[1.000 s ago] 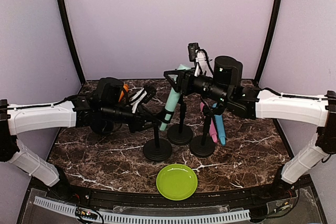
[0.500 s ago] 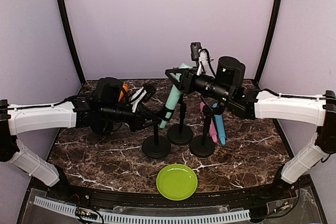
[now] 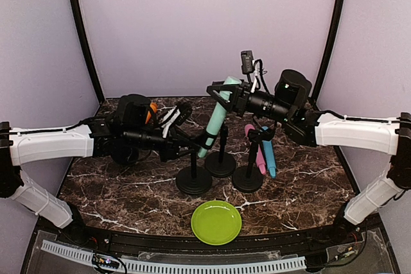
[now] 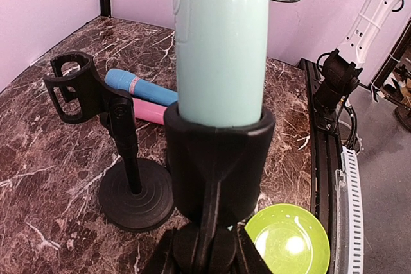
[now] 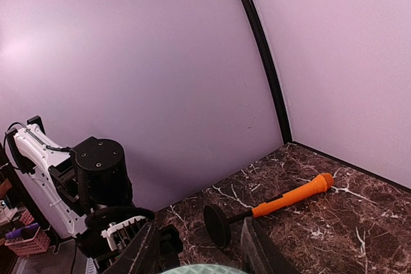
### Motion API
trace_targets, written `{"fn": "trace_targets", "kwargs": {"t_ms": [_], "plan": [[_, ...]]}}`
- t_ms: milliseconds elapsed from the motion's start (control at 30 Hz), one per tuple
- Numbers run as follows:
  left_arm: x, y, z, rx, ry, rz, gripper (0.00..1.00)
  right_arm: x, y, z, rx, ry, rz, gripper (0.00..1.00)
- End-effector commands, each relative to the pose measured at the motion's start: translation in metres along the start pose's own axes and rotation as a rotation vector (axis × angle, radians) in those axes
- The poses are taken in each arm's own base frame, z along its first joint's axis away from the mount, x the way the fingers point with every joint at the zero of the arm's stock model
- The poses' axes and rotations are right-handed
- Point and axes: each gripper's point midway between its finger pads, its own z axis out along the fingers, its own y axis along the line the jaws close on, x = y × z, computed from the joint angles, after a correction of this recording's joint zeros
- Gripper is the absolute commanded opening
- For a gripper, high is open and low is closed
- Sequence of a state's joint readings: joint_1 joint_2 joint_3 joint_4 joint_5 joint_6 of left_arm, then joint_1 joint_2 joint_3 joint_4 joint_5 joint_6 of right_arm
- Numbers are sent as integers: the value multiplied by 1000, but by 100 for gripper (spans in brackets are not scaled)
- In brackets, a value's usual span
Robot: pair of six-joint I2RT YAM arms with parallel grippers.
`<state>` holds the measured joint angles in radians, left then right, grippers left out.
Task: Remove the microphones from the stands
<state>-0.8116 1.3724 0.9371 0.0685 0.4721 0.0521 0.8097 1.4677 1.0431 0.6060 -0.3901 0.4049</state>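
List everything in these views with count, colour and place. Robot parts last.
teal microphone: one, teal, tilted in the front-left stand's clip
front-left stand: one, black, mid-table
other stands: two, black, upright just right of it
pink microphone: one, pink, lying right of the stands
blue microphone: one, blue, lying beside the pink one
orange microphone: one, orange, lying at the back left
toppled stand: one, black, joined to the orange microphone
plate: one, green, near edge
table: one, dark marble
left gripper: shut on the front-left stand
right gripper: shut on the teal microphone's top
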Motion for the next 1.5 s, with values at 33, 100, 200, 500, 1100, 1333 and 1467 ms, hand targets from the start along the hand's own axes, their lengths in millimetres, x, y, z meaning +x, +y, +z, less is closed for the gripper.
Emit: {"fn": "trace_targets", "kwargs": {"t_ms": [33, 100, 200, 500, 1100, 1333, 1467], "plan": [[-26, -11, -12, 32, -98, 88, 0, -23, -5, -10, 29, -65, -36, 0], [-26, -9, -12, 19, -98, 87, 0, -23, -10, -11, 61, -69, -29, 0], [-26, -4, -11, -8, -96, 85, 0, -26, -23, -13, 141, -78, -10, 0], [-23, 5, -9, -55, -82, 80, 0, -32, -62, -23, 384, -96, 52, 0], [-20, 3, -8, -37, -81, 88, 0, -29, -54, -21, 335, -67, 18, 0], [-21, -3, -8, -2, -89, 98, 0, -29, -23, -21, 132, -53, -30, 0], [-22, -5, -8, 5, -92, 99, 0, -27, -10, -21, 43, -42, -41, 0]]}}
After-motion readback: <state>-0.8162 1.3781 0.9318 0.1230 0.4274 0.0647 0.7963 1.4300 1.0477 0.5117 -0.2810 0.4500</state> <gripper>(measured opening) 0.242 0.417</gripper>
